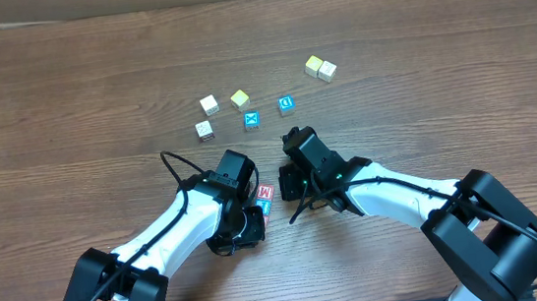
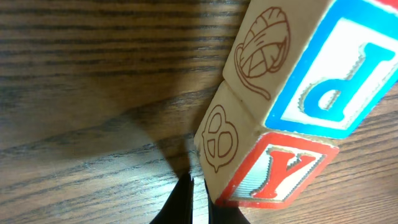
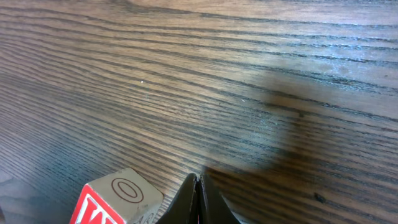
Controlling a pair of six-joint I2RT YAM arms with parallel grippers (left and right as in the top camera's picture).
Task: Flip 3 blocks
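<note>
Three lettered blocks lie close together between my two arms. In the left wrist view the blue P block [image 2: 336, 68] and the red Y block [image 2: 280, 174] lie side by side, touching. My left gripper [image 2: 198, 200] is shut and empty, its tips at the Y block's near corner. The red M block [image 3: 115, 200] sits low left in the right wrist view, just left of my right gripper [image 3: 198, 186], which is shut on nothing. From overhead the M block [image 1: 265, 191] and the blue block show between the left gripper [image 1: 255, 214] and the right gripper [image 1: 290, 186]; the Y block is mostly hidden under the left arm.
Farther back on the wooden table stand a blue X cube [image 1: 251, 121], a blue D cube [image 1: 286, 103], two white cubes [image 1: 209, 104] [image 1: 204, 130], a yellow cube [image 1: 240, 98] and a pale pair [image 1: 320, 67]. A black cable [image 1: 176, 164] loops off the left arm.
</note>
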